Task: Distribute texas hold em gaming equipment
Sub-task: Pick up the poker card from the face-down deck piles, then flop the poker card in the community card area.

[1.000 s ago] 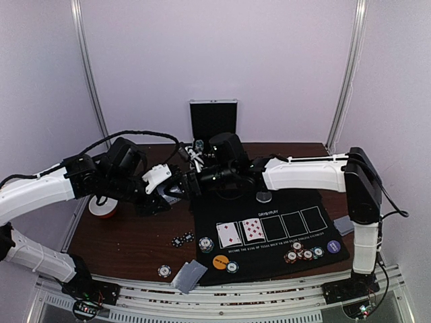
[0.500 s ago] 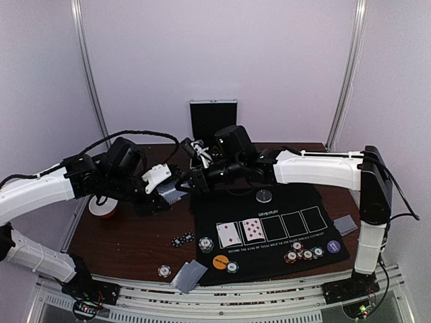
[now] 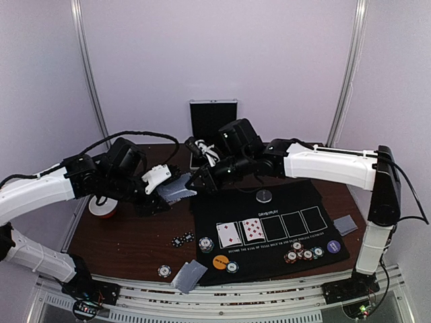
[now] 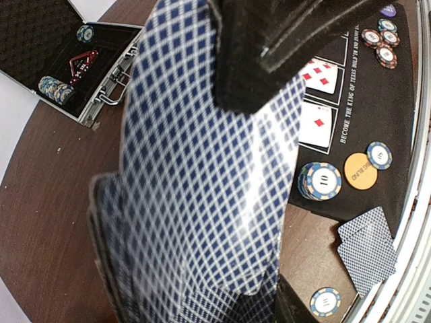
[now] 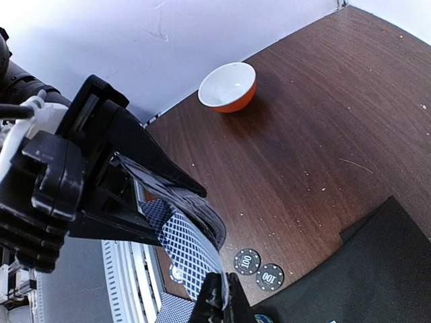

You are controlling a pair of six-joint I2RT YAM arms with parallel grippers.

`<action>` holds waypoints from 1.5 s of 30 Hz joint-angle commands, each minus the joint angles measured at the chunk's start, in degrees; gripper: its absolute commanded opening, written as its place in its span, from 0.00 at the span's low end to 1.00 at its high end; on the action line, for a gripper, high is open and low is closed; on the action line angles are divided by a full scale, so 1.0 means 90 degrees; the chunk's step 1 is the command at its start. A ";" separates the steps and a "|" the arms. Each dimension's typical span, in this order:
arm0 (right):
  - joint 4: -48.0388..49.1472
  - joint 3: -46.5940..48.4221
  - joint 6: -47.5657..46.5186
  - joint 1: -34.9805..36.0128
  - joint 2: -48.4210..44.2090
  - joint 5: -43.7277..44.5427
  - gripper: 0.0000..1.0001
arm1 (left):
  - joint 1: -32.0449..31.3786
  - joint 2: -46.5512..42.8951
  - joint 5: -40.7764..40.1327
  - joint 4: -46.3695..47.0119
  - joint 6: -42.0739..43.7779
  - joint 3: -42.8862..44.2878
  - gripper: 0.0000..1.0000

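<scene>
A deck of blue-backed playing cards (image 3: pixel 176 188) is held above the brown table with my left gripper (image 3: pixel 167 192) shut on it. My right gripper (image 3: pixel 196 182) is shut on the deck's top card (image 5: pixel 192 259), pinching that card's far edge; my right gripper (image 5: pixel 220 301) shows closed jaws in its own wrist view. The top card (image 4: pixel 202 202) bows up off the deck and fills the left wrist view, hiding my left gripper (image 4: pixel 195 299) fingers. Two face-up red cards (image 3: pixel 240 232) lie on the black mat (image 3: pixel 269 205). An orange button (image 3: pixel 220 262) sits at the mat's near edge.
Chips (image 3: pixel 302 254) and a purple button (image 3: pixel 333 246) lie at the mat's right, a silver disc (image 3: pixel 264 196) at its far side. Face-down cards (image 3: pixel 189 274), two black chips (image 5: pixel 259 268), a blue chip stack (image 4: pixel 319 182), the open case (image 3: pixel 213 121) and a red-and-white bowl (image 5: pixel 227 86) stand around.
My right gripper has shut on the top card of the deck and drawn back to the right, bending the card up. The left arm has held still.
</scene>
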 commanded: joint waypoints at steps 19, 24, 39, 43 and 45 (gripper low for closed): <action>-0.2986 -0.1321 -0.3163 -0.0247 -0.2613 0.5303 0.00 | -0.0005 0.0004 -0.0012 0.0263 0.0001 0.0067 0.40; -0.2451 -0.2978 -0.4646 -0.0231 -0.2855 0.6846 0.00 | -0.0006 0.0078 0.0006 0.0292 -0.0019 0.0086 0.41; -0.0077 -0.5274 -0.6118 0.0047 -0.2321 0.6943 0.00 | -0.0005 0.0018 0.0013 0.0309 -0.0041 0.0068 0.41; -0.0263 -0.5518 -0.6263 0.0195 -0.2199 0.6553 0.00 | -0.0005 0.0101 0.0034 0.0303 -0.0009 0.0102 0.40; -0.0373 -0.5542 -0.6242 0.0205 -0.2125 0.6283 0.00 | -0.0006 0.0148 0.0055 0.0312 -0.0002 0.0128 0.41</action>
